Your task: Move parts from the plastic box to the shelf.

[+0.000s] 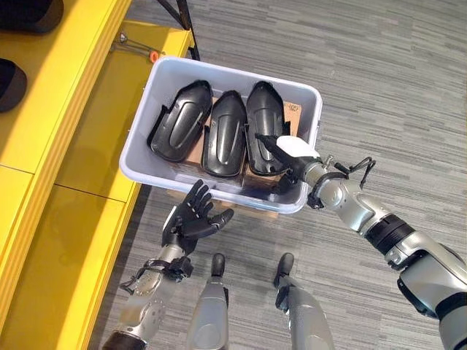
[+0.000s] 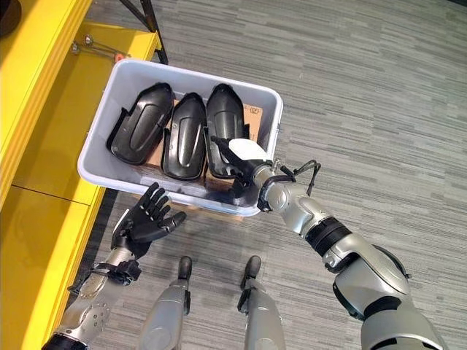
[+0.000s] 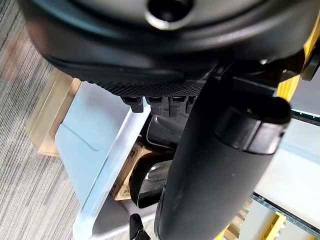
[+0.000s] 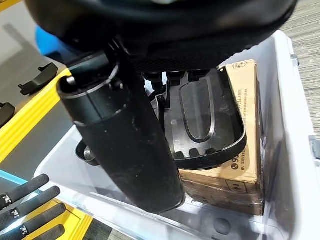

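The plastic box (image 1: 162, 79), pale grey and translucent, sits in the upper centre of the frame on the grey striped floor (image 1: 379, 65), its left side just beside the yellow shelf (image 1: 66, 146) that runs down the left edge. Inside the box, three black moulded parts lie side by side on cardboard cartons (image 4: 244, 125): the left part (image 1: 179, 120), the middle part (image 1: 225, 135) and the right part (image 1: 264, 120).

The right hand (image 1: 286, 157) reaches over the box's near right rim, at the near end of the right part. Its black fingers lie over that part's lower half. In the right wrist view the fingers (image 4: 175, 77) are over the part's edge. They are not curled round it.

The left hand (image 1: 191, 217) hangs outside the box, just below its near wall at lower centre-left of the frame, with fingers spread and holding nothing.

On the shelf at the upper left lie further dark parts (image 1: 11, 84). An orange-tipped tool (image 1: 139, 49) lies on the shelf beside the box's far left corner.
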Available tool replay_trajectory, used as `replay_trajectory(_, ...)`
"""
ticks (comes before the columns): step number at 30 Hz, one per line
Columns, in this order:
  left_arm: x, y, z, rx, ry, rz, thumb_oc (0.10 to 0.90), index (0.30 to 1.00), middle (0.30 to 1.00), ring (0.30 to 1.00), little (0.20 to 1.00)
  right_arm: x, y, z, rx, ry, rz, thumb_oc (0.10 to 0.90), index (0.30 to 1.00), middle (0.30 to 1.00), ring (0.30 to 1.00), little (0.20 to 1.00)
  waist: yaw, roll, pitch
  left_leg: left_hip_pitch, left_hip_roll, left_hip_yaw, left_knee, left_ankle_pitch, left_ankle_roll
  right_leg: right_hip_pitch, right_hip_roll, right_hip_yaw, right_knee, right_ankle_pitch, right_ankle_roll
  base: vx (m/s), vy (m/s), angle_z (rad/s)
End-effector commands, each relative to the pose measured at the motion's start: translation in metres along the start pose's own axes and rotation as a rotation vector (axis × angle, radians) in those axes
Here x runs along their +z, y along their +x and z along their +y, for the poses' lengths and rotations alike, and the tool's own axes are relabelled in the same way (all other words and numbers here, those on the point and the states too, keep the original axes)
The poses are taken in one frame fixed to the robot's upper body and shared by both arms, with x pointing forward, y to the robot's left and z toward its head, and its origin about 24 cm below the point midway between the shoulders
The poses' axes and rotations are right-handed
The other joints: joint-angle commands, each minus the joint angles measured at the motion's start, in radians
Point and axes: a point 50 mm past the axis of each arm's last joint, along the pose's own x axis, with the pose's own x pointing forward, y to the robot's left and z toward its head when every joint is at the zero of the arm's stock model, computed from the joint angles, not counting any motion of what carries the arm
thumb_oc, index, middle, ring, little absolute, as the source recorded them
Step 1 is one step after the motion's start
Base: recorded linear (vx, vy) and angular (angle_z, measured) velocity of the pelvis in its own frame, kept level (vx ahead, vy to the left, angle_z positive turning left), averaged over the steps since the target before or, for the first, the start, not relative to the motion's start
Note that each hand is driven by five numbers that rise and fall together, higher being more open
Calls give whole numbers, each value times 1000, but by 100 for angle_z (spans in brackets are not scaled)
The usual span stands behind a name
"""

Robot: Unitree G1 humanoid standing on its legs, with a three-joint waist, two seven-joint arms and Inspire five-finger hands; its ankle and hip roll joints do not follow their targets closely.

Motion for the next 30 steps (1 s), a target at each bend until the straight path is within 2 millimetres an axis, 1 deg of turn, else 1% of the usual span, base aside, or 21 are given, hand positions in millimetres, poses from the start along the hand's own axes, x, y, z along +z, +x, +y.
replay_trajectory(1,45,-4,-21,-128,20,-227,900,1000,1000,1000,1000,28,18,-59,-197,-121,-92,900,1000,1000,1000,1000,10,-17,-41,-57,8,45,103,-86,32,25,-107,50,31,-66,94,-2,31,8)
replay_trajectory(6,50,-3,-23,-131,18,-247,900,1000,1000,1000,1000,26,20,-73,-244,-163,-72,900,1000,1000,1000,1000,18,-15,-24,-85,-2,46,105,-85,36,3,-114,47,34,-61,96,9,21,7)
replay_trajectory(8,50,-3,-24,-133,17,-250,900,1000,1000,1000,1000,25,21,-74,-244,-172,-63,900,1000,1000,1000,1000,20,-14,-22,-94,-4,46,111,-87,37,-2,-116,47,36,-61,96,3,13,5)
replay_trajectory(9,52,-2,-26,-136,18,-257,900,1000,1000,1000,1000,22,20,-78,-252,-190,-46,900,1000,1000,1000,1000,21,-12,-15,-106,-8,46,122,-89,38,-11,-119,46,43,-63,95,11,12,4)
replay_trajectory(13,52,-2,-28,-135,12,-262,900,1000,1000,1000,1000,16,20,-81,-259,-219,-11,900,1000,1000,1000,1000,24,-8,1,-129,-10,44,144,-100,39,-25,-120,49,55,-69,95,22,7,5)
replay_trajectory(15,53,-2,-28,-134,11,-267,900,1000,1000,1000,1000,15,20,-84,-268,-227,-6,900,1000,1000,1000,1000,24,-7,7,-141,-15,46,144,-95,41,-37,-122,47,55,-64,94,7,14,2)
replay_trajectory(17,54,-1,-28,-133,13,-273,900,1000,1000,1000,1000,15,20,-86,-275,-232,-2,900,1000,1000,1000,1000,26,-5,13,-145,-13,46,152,-103,41,-40,-121,47,62,-70,94,0,0,0)
replay_trajectory(22,57,0,-30,-123,-2,-295,900,1000,1000,1000,1000,9,20,-98,-302,-259,36,900,1000,1000,1000,1000,27,-1,36,-185,-20,46,172,-107,44,-79,-125,52,83,-75,93,4,4,1)
replay_trajectory(24,58,1,-32,-123,-5,-300,900,1000,1000,1000,1000,3,20,-99,-307,-261,62,900,1000,1000,1000,1000,28,2,42,-198,-22,46,180,-110,45,-88,-127,53,92,-80,92,0,0,0)
replay_trajectory(27,60,2,-32,-119,-6,-314,900,1000,1000,1000,1000,1,19,-103,-317,-272,75,900,1000,1000,1000,1000,26,7,54,-222,-25,46,199,-115,45,-113,-126,61,112,-87,89,6,5,4)
replay_trajectory(30,61,2,-32,-109,-9,-318,900,1000,1000,1000,1000,-2,18,-106,-328,-273,90,900,1000,1000,1000,1000,23,9,55,-241,-24,45,215,-122,47,-134,-126,66,132,-96,88,0,0,0)
